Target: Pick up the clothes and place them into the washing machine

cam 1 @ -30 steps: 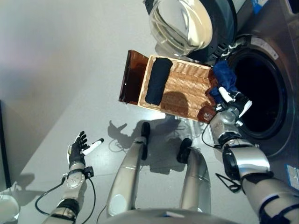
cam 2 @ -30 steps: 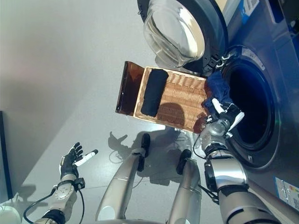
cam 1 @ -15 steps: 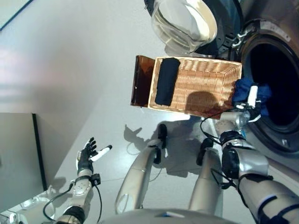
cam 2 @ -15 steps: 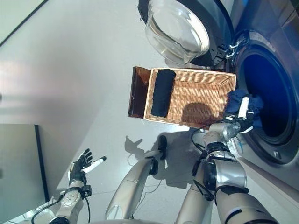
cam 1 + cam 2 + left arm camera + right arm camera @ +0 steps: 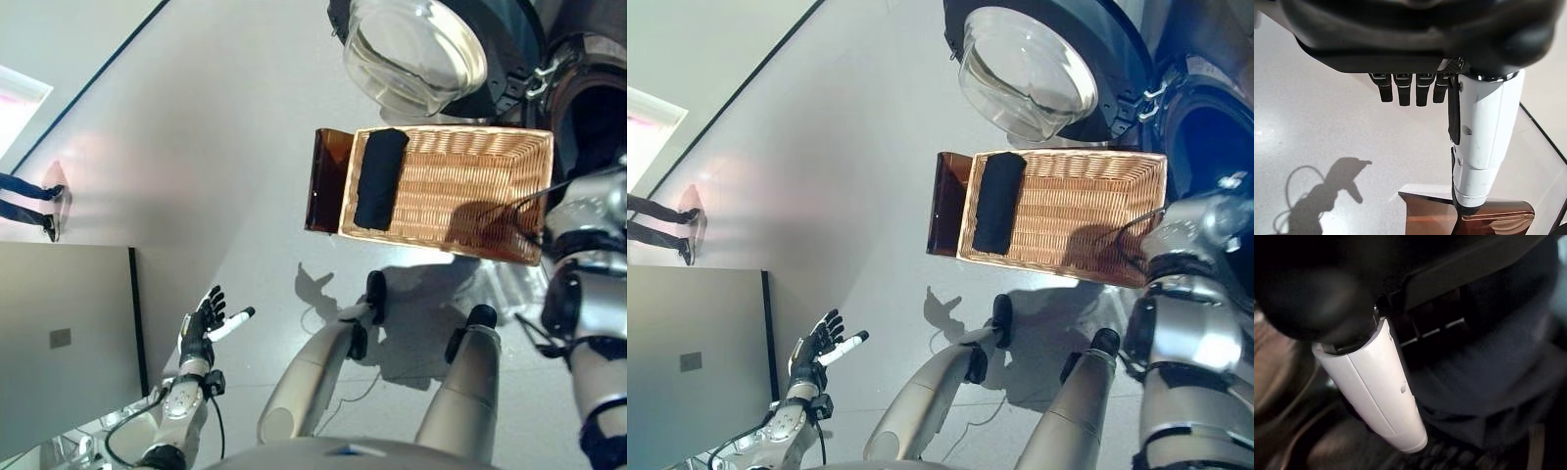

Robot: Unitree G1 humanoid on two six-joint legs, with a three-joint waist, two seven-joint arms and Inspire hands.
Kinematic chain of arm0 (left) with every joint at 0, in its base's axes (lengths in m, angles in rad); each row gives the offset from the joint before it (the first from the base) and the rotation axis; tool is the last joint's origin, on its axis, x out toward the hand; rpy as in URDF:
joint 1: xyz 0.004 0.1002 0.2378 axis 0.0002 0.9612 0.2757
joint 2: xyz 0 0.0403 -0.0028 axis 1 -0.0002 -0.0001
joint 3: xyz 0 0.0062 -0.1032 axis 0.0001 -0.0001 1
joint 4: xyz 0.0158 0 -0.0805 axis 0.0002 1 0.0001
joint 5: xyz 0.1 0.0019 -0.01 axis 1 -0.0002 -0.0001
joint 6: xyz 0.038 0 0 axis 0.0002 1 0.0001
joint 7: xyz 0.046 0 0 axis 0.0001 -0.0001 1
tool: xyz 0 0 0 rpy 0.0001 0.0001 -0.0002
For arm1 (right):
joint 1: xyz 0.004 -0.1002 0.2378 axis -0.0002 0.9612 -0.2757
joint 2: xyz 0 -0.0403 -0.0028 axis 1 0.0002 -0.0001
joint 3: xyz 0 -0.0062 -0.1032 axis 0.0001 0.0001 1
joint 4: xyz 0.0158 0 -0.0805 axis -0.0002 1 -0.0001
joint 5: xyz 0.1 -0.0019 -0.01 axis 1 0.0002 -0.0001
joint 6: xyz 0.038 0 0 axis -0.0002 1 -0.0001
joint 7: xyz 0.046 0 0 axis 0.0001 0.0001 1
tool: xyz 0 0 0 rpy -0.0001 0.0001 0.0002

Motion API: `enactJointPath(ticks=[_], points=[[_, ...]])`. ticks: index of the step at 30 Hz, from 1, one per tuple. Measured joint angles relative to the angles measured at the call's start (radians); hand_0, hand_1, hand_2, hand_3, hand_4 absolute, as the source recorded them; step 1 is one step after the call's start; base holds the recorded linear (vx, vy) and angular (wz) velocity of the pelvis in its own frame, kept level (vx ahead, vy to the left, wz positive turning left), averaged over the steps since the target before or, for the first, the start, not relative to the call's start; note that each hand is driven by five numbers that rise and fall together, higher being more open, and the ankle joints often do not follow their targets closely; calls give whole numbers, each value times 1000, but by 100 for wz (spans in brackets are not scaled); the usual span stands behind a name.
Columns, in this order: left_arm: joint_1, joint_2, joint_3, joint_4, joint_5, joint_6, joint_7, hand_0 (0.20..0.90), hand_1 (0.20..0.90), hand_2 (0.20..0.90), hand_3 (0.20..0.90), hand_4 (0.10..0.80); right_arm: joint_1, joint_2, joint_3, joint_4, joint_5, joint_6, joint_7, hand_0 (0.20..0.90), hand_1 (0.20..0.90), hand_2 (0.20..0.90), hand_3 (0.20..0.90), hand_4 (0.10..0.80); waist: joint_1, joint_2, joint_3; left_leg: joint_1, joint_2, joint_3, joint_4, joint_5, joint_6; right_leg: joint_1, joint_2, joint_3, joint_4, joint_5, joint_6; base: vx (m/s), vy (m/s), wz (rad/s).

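Progress since a second ago: our right arm has carried the blue garment [image 5: 1488, 382] off the basket's end and over to the washing machine drum [image 5: 1215, 127]. In the eye views the right robot hand [image 5: 1371, 431] is now out of frame at the drum mouth. From its wrist view we see the white thumb against dark blue cloth, so it looks to us like the fingers are curled on it, not yet let go. The whole picture shifted too, so the head turned.

That leaves the black rolled garment [image 5: 380, 179] lying at the far-left end of the wicker basket [image 5: 490, 245], next in line we'd guess.

Room-wise: the open door [image 5: 416, 54] hangs right over the basket's top edge, and the drum rim is tight beside the basket. Left robot hand [image 5: 201, 323] sits spread open and empty over bare floor [image 5: 216, 147], well apart from everything.
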Motion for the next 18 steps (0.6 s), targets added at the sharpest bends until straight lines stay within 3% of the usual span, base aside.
enactJointPath(ticks=[4,12,13,14,18], points=[[22,2,-7,-22,-4,0,-3,900,900,900,900,800,-3,-8,74,-15,-54,10,-65,200,200,200,200,300,-21,2,0,-10,-4,2,-19,11,-2,-18,2,7,-5,13,8,9,-16,-1],[14,3,-28,-41,-3,-2,4,900,900,900,900,800,-4,-14,63,-27,-173,52,-116,200,200,200,200,300,-50,-19,17,-33,-10,2,-15,12,15,-28,2,12,-32,27,23,3,-7,0],[14,3,-28,-41,-3,-2,4,900,900,900,900,800,-4,-15,62,-27,-178,54,-122,680,680,680,680,643,-53,-22,19,-33,-10,2,-14,12,15,-29,1,13,-32,27,24,-19,2,-4],[14,4,-28,-40,-3,-2,7,900,900,900,900,800,-4,-18,62,-16,-197,67,-133,900,900,900,900,800,-55,-31,26,-33,-11,3,-14,11,17,-28,1,15,-36,29,26,93,-16,-3],[14,5,-26,-39,-3,-2,8,900,900,900,900,800,-15,-23,78,30,-206,92,-125,900,900,900,900,800,-60,-58,46,-31,-11,3,-13,3,23,-26,4,25,-44,29,28,-7,12,-4]])
